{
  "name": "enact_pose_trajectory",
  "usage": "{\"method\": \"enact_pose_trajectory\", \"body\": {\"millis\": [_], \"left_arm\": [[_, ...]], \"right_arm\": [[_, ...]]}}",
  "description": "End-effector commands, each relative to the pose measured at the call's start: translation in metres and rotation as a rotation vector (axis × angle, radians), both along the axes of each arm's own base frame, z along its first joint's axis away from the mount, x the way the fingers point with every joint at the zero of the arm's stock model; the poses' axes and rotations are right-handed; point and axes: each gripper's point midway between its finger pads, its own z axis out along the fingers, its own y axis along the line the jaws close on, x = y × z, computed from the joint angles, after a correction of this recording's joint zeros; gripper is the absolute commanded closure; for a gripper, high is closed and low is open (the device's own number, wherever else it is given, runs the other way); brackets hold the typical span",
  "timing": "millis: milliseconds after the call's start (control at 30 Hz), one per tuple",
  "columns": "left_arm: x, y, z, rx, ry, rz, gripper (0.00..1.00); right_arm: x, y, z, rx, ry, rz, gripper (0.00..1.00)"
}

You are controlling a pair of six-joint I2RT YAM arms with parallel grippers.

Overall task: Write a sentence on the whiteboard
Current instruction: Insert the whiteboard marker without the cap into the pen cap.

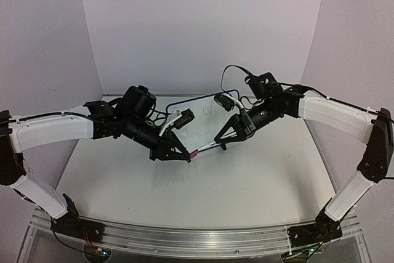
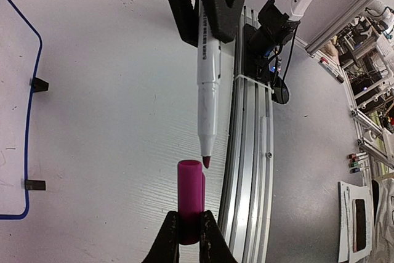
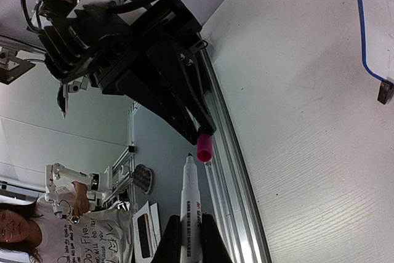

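Observation:
My left gripper (image 1: 189, 156) is shut on a magenta marker cap (image 2: 190, 198), its open end facing the marker. My right gripper (image 1: 217, 140) is shut on a white marker (image 3: 191, 214), also seen in the left wrist view (image 2: 208, 90), its dark red tip just beside the cap's mouth. Cap (image 3: 204, 148) and tip are close but apart. The blue-framed whiteboard (image 1: 198, 129) lies behind both grippers, largely hidden by the arms. Faint handwritten words of the sentence (image 1: 208, 114) show on it. Its blue edge (image 2: 27, 152) and black feet show at the left of the left wrist view.
The white table (image 1: 246, 183) stretches in front of the grippers. An aluminium rail (image 1: 184, 241) runs along the near edge, with both arm bases on it. White walls close in the back and sides.

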Motion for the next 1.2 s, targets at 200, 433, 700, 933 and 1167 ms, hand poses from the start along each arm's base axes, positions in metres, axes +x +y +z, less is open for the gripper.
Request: {"method": "enact_pose_trajectory", "body": {"millis": [200, 433, 700, 933, 1167], "left_arm": [[0.001, -0.003, 0.021, -0.062, -0.058, -0.003, 1.0], [-0.001, -0.001, 0.024, -0.072, -0.067, -0.003, 1.0], [-0.002, 0.001, 0.022, -0.068, -0.064, 0.0, 1.0], [-0.001, 0.001, 0.025, -0.075, -0.072, 0.001, 1.0], [0.0, -0.001, 0.025, -0.075, -0.069, -0.002, 1.0]], "right_arm": [[0.003, 0.001, 0.011, 0.006, -0.06, -0.008, 1.0], [0.005, 0.001, 0.013, 0.008, -0.072, -0.015, 1.0], [0.01, -0.005, 0.027, 0.031, -0.105, -0.039, 1.0], [0.009, -0.006, 0.021, 0.021, -0.082, -0.036, 1.0], [0.004, -0.004, 0.021, 0.042, -0.046, -0.006, 1.0]]}}
